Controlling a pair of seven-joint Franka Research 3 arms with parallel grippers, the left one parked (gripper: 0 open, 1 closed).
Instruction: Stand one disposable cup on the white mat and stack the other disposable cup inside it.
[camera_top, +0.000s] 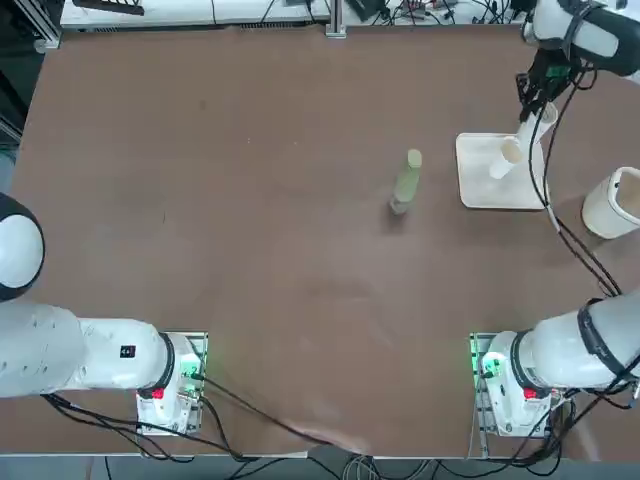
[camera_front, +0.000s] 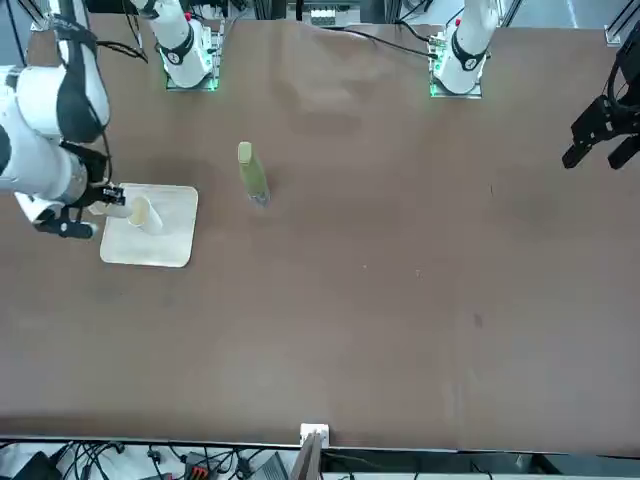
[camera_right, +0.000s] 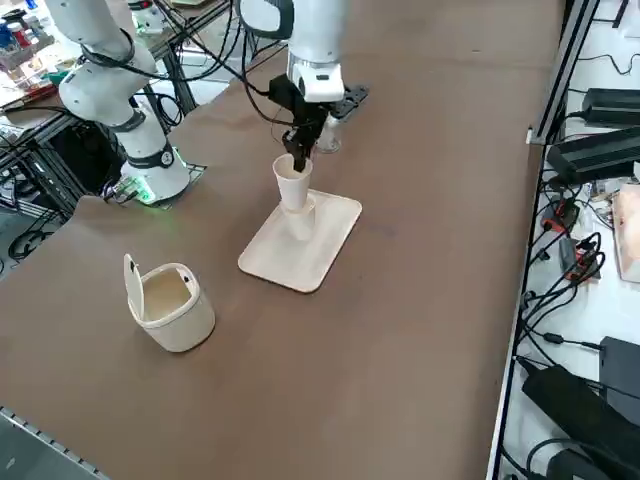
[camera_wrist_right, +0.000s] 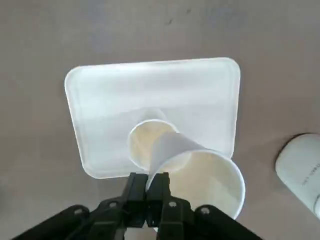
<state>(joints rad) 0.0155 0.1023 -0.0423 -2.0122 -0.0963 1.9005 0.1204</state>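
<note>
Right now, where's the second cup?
Pinched by its rim in the right gripper, the second cup hangs just above the first cup standing on the white mat.

A slim pale-green bottle (camera_top: 407, 184) stands upright near the table's (camera_top: 250, 230) centre; a round white bucket (camera_right: 172, 304) with raised lid sits near the right edge.

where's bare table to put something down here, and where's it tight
Widest free stretch: the brown table from the green bottle across to the parked arm's side. Also free: between the bottle and the arm bases. Tight: the white mat, where the right end effector, shut on the upper cup, hangs over the standing cup, with the white bucket just beside.
</note>
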